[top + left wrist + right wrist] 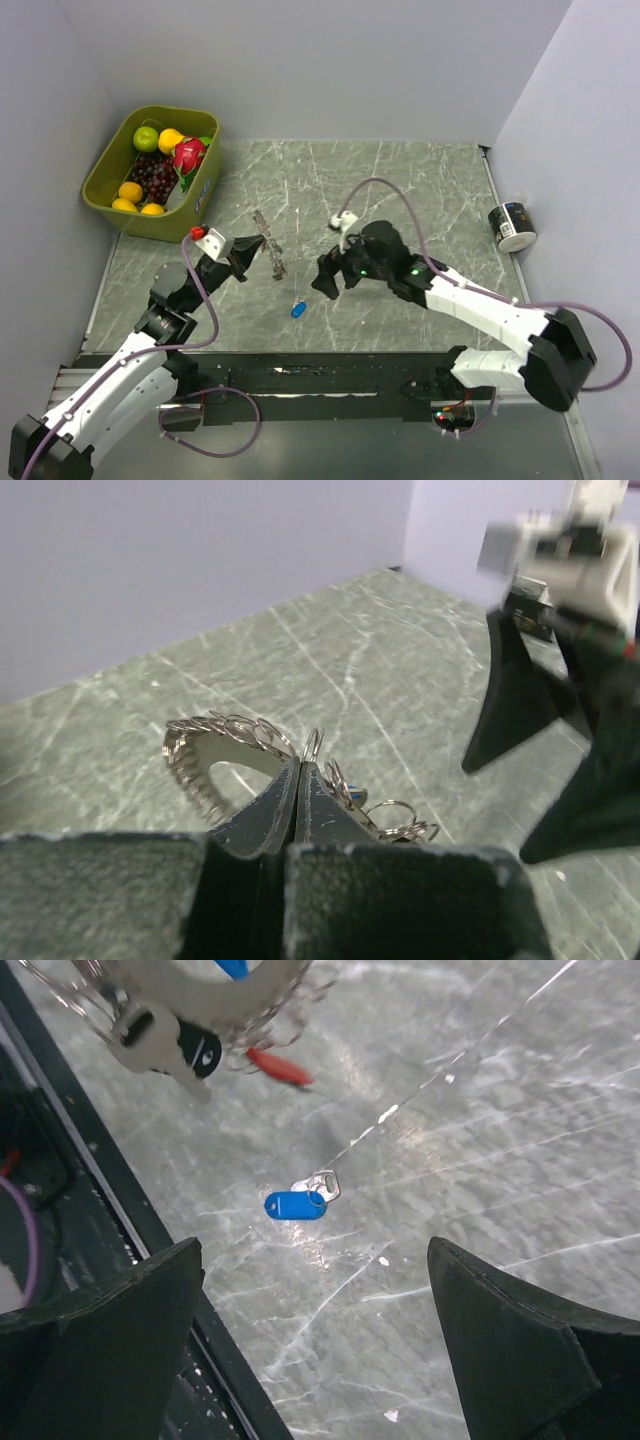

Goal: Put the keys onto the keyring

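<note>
Left wrist view: I note left claw (298,776) clamped on keyring (215,726) rim; right claw (315,1247) spread wide over blue key (292,1203), lying near worktop (480,1110) front edge.

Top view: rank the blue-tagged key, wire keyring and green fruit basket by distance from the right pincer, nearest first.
1. Small blue-headed metal key: on the table, just near-left of the open right pincer.
2. Silvery beaded wire keyring: further left, clamped in the left pincer.
3. Green plastic fruit basket: far back-left corner.
</note>
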Robot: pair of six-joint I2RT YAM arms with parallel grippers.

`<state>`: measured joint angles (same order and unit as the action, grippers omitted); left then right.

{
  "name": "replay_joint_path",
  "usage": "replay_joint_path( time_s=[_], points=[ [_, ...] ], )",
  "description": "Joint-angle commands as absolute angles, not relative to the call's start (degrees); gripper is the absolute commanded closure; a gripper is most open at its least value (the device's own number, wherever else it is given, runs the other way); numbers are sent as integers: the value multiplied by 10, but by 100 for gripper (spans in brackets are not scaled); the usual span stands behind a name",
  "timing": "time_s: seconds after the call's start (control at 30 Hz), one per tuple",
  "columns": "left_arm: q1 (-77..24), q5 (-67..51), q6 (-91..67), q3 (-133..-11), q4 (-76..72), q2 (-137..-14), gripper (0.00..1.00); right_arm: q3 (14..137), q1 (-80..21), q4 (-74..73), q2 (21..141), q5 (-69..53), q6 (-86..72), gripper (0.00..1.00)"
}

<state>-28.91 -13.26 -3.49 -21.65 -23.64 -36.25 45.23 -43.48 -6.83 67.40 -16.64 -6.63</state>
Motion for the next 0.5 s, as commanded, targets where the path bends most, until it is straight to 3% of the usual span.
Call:
replay_joint_path(
  time_s=[0.0,0.1,0.33,0.47],
  points=[
    [-287,-58,-29,-253,-272,-324,99,494,-484,-100,726,-74,-70,0],
    [-287,-8,-21,-267,-251,-302,99,504,-509,-104,769,-49,-88,2],
    [-286,20,-18,-268,-236,-265,99,585,-547,-142,912,-36,-107,21],
    [-286,19,-17,-265,-234,-261,99,605,-561,-141,944,-23,-110,24]
  ],
)
